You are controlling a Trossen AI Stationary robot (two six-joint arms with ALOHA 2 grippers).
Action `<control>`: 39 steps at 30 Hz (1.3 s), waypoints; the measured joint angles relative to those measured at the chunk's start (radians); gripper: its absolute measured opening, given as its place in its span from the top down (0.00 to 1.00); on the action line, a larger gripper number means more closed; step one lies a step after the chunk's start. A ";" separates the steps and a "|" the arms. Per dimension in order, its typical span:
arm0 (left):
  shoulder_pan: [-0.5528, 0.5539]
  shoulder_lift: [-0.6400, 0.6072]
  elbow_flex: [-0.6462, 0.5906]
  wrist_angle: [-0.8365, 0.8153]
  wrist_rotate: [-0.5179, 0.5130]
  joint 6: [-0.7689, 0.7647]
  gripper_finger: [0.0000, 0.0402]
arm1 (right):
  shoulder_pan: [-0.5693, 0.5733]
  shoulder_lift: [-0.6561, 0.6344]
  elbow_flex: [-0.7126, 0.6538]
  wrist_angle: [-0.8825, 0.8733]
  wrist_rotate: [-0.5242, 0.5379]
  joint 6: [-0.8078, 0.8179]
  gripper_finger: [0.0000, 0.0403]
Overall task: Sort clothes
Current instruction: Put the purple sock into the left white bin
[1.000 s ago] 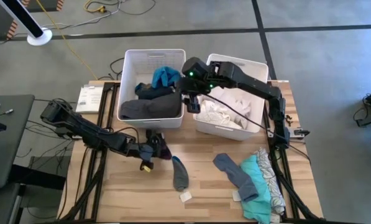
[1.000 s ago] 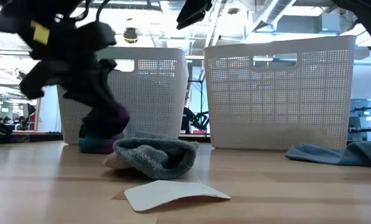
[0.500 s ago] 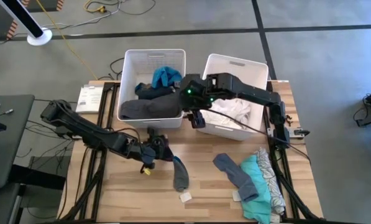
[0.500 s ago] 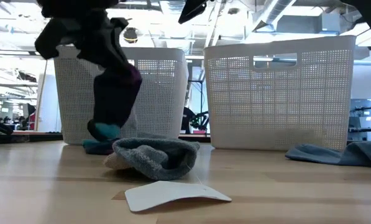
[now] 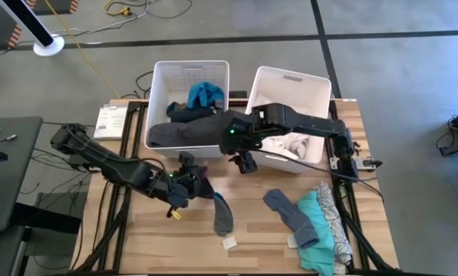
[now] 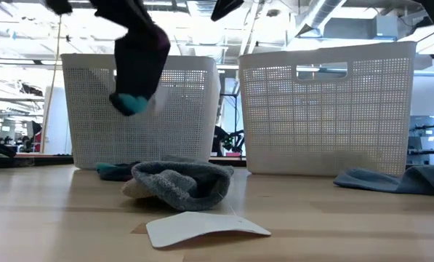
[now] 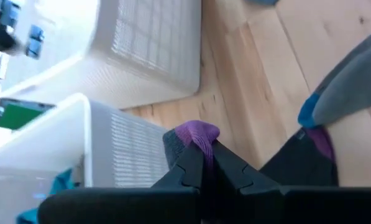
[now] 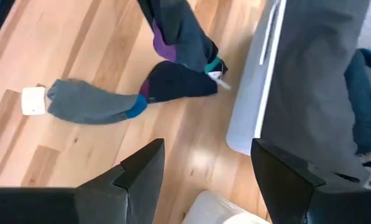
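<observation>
From above, my left gripper [image 5: 184,182] sits over the near-left part of the pale wooden table [image 5: 252,230], just in front of the left white perforated plastic bin [image 5: 158,80], and its jaws are pinched tight on a dark sock with purple and teal trim [image 5: 200,184]; I judge I hold it by the cuff so the rest can hang free for the lift toward that bin, where dark grey and blue garments [image 5: 184,132] already lie. My right gripper [image 5: 244,157] hangs over the gap between the two bins, jaws parted and holding nothing, close to the right white perforated plastic bin [image 5: 311,86] that keeps the white clothes [image 5: 290,146]. A grey sock with a blue toe [image 5: 222,215] lies on the near middle of the table, and a grey, teal and patterned heap [image 5: 317,222] waits at the near right. At table height, the dark sock [image 6: 138,54] dangles clear of the wood in front of the left bin [image 6: 180,109], teal toe lowest, while a crumpled grey knitted sock [image 6: 180,185] rests on the table with a white card tag [image 6: 198,225] nearer the camera; no writing shows on it. Past my left fingers, the purple cuff [image 7: 197,134] is clamped between the pads, beside the bin wall [image 7: 129,146]. Past my right fingers, wide apart, the grey sock [image 8: 92,102] and its white tag [image 8: 33,101] lie on the boards, and the dark sock [image 8: 179,81] hangs above them. I can read no brand or label anywhere.
</observation>
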 joint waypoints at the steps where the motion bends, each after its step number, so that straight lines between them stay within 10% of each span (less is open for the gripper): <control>1: -0.005 0.000 0.016 -0.007 -0.003 0.007 0.99 | 0.007 0.000 0.000 0.000 0.000 0.004 0.37; 39: -0.014 -0.064 0.448 -0.397 -0.288 0.150 0.99 | 0.264 -0.001 0.001 -0.100 0.081 0.284 0.37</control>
